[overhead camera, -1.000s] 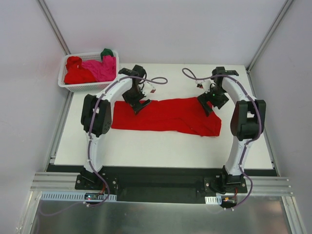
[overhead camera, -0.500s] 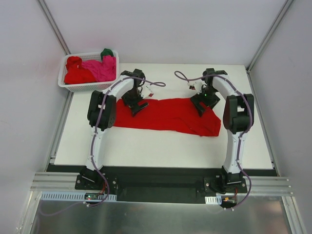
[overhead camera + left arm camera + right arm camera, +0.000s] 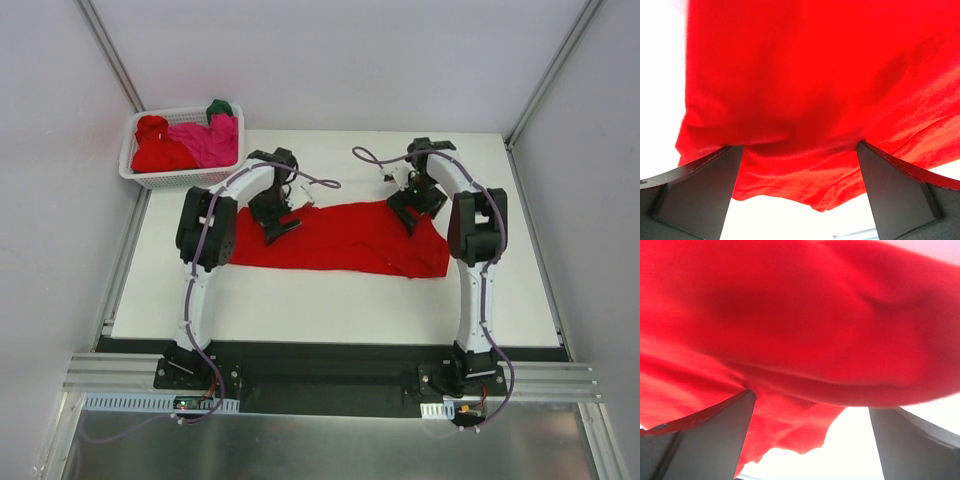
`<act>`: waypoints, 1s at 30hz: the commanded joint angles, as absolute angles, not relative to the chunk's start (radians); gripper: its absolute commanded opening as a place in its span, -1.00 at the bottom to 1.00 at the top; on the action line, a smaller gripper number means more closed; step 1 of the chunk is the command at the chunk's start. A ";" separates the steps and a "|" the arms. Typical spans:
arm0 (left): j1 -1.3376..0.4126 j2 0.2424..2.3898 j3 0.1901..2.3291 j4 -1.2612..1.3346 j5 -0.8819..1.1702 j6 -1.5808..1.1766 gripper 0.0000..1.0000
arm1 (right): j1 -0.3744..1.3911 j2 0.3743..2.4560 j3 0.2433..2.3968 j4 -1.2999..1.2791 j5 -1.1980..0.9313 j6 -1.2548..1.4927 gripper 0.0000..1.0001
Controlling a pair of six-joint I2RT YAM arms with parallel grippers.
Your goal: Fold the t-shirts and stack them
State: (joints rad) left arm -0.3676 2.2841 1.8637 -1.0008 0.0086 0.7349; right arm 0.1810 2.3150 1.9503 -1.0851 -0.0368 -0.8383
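Across worktop [image 3: 330, 300] centre, nearer far edge: one red t-shirt [image 3: 340, 238] lay spread flat. Two arms reached over it. Left jaws released, wide apart, over shirt's far-left part; right jaws released too, over far-right part; cloth showed between each pair. At far-left corner: one white basket [image 3: 135, 172] held red bundle [image 3: 158, 152], one magenta-pink shirt [image 3: 208, 140], one dark green shirt [image 3: 220, 108].

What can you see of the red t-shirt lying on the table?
The red t-shirt is bright, soft-looking cloth, spread as a long wrinkled band across the white table, its right end bunched and wider. The left jaws and right jaws, both open, straddle its far edge near each end.
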 commanded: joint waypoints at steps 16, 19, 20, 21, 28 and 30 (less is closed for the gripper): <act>-0.549 2.201 1.908 -1.253 0.120 0.819 0.99 | 0.195 2.442 2.241 -1.109 0.083 -0.790 0.93; -0.571 2.207 1.930 -1.287 0.155 0.816 0.99 | 0.198 2.450 2.263 -1.088 0.078 -0.755 0.93; -0.578 2.206 1.933 -1.292 0.164 0.818 0.99 | 0.198 2.454 2.269 -1.083 0.078 -0.743 0.93; -0.584 2.204 1.934 -1.305 0.170 0.818 0.99 | 0.199 2.454 2.275 -1.078 0.075 -0.733 0.93; -0.583 2.204 1.893 -1.241 0.109 0.813 0.99 | 0.222 2.425 2.250 -1.080 0.095 -0.736 0.93; -0.554 2.188 1.890 -1.195 0.071 0.796 0.99 | 0.218 2.376 2.206 -1.069 0.100 -0.732 0.93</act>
